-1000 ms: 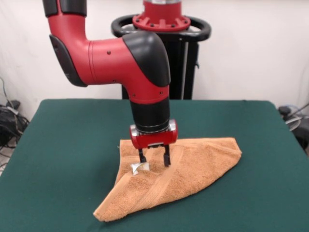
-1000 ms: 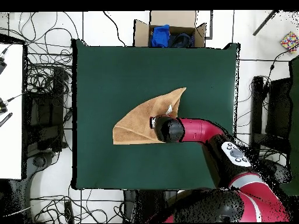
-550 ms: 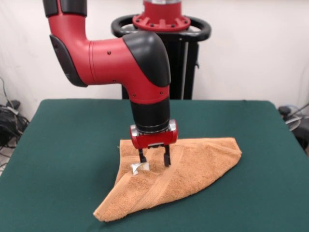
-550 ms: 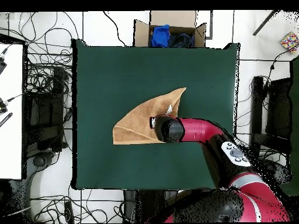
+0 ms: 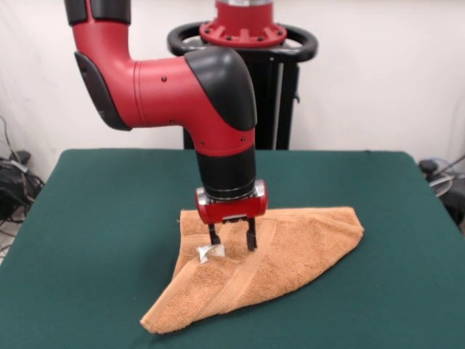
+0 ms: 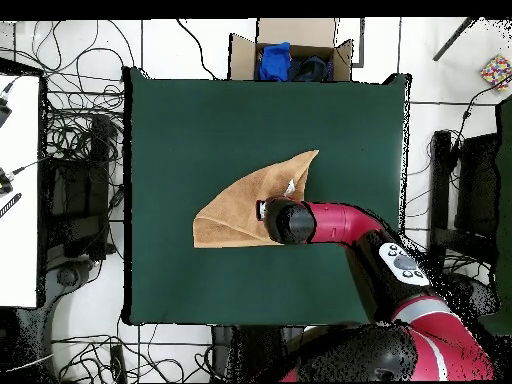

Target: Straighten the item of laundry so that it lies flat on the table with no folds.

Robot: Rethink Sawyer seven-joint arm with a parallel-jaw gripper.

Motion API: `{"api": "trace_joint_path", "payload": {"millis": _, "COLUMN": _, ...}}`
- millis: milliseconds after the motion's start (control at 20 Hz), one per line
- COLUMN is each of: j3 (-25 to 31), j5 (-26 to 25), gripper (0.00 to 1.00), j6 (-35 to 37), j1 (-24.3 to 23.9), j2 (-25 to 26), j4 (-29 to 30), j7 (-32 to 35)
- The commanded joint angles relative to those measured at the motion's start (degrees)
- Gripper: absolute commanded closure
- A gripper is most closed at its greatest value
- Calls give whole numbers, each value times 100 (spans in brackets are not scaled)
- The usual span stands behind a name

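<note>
The orange-tan towel (image 5: 283, 254) lies folded into a rough triangle on the green table (image 5: 102, 218), one point toward the front edge. Its white care tag (image 5: 210, 251) shows on top near the fold. My gripper (image 5: 232, 238) stands straight down over the towel, open, with both fingertips touching or just above the cloth and the tag beside one finger. In the overhead view the towel (image 6: 235, 210) sits near the middle of the table (image 6: 200, 120), and the arm's black wrist covers the gripper.
A cardboard box (image 6: 292, 55) with blue and dark items stands just past the table's far edge in the overhead view. Cables cover the floor on both sides. A white bench (image 6: 18, 190) stands to the left.
</note>
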Motion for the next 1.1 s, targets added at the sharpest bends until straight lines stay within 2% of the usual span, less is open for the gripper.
{"api": "trace_joint_path", "payload": {"millis": 50, "j3": 309, "j5": -258, "gripper": 0, "j6": -85, "j1": 135, "j2": -35, "j4": -240, "j7": 44}}
{"api": "trace_joint_path", "payload": {"millis": 100, "j3": 343, "j5": -273, "gripper": 100, "j6": -128, "j1": 104, "j2": -22, "j4": -229, "j7": 22}}
{"api": "trace_joint_path", "payload": {"millis": 900, "j3": 196, "j5": -93, "gripper": 100, "j6": 300, "j1": 266, "j2": -38, "j4": -346, "j7": 105}}
{"api": "trace_joint_path", "payload": {"millis": 1100, "j3": 154, "j5": 128, "gripper": 100, "j6": 651, "j1": 415, "j2": -376, "j4": -209, "j7": 261}}
